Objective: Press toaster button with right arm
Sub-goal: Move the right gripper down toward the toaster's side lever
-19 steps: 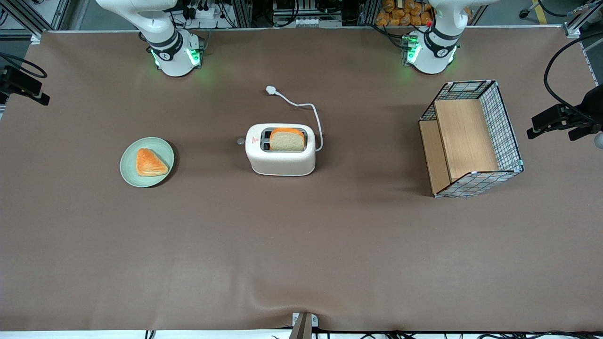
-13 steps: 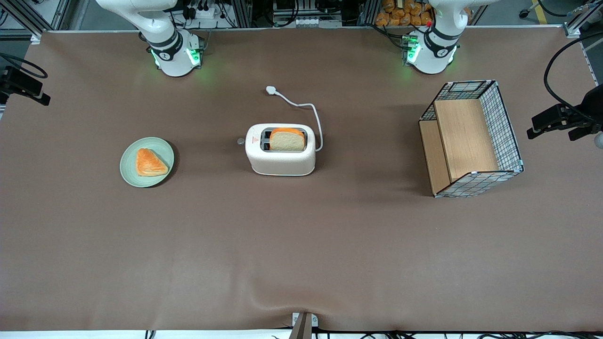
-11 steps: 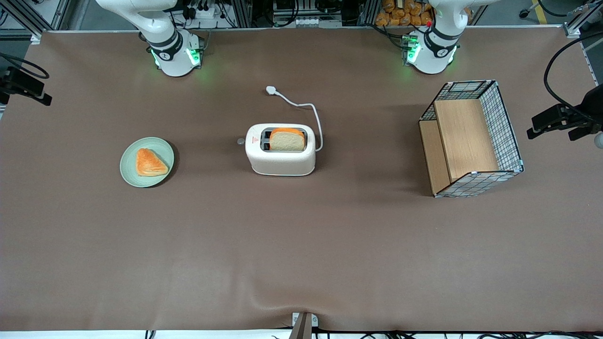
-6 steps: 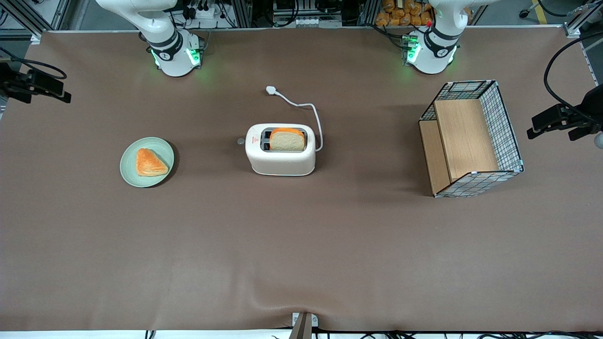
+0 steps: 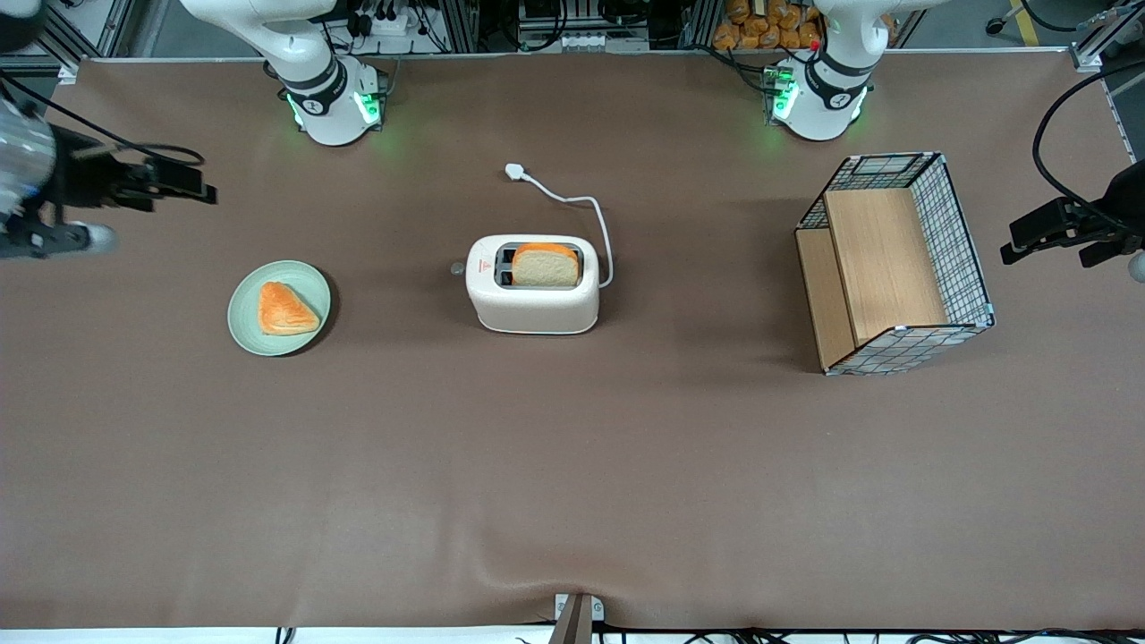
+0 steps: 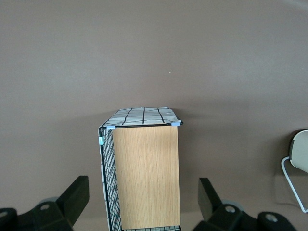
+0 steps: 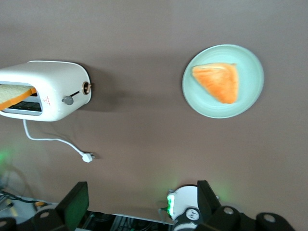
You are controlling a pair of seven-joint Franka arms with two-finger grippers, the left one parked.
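Note:
The white toaster (image 5: 533,304) stands mid-table with a bread slice (image 5: 544,266) in one slot. Its small grey button (image 5: 458,267) sticks out of the narrow end that faces the working arm's end of the table. My right gripper (image 5: 183,186) is open and empty, high above the table at the working arm's end, farther from the front camera than the green plate (image 5: 243,329) and well away from the toaster. The right wrist view shows the toaster (image 7: 53,89), its grey button (image 7: 68,100) and my wide-apart fingers (image 7: 77,202).
The green plate (image 7: 192,98) carries an orange pastry (image 5: 284,309). The white cord and plug (image 5: 513,170) lie farther from the front camera than the toaster. A wire and wood basket (image 5: 894,259) lies on its side toward the parked arm's end.
My right gripper has moved in from the table's edge over the table, toward the toaster. The toaster, plate and basket have not moved.

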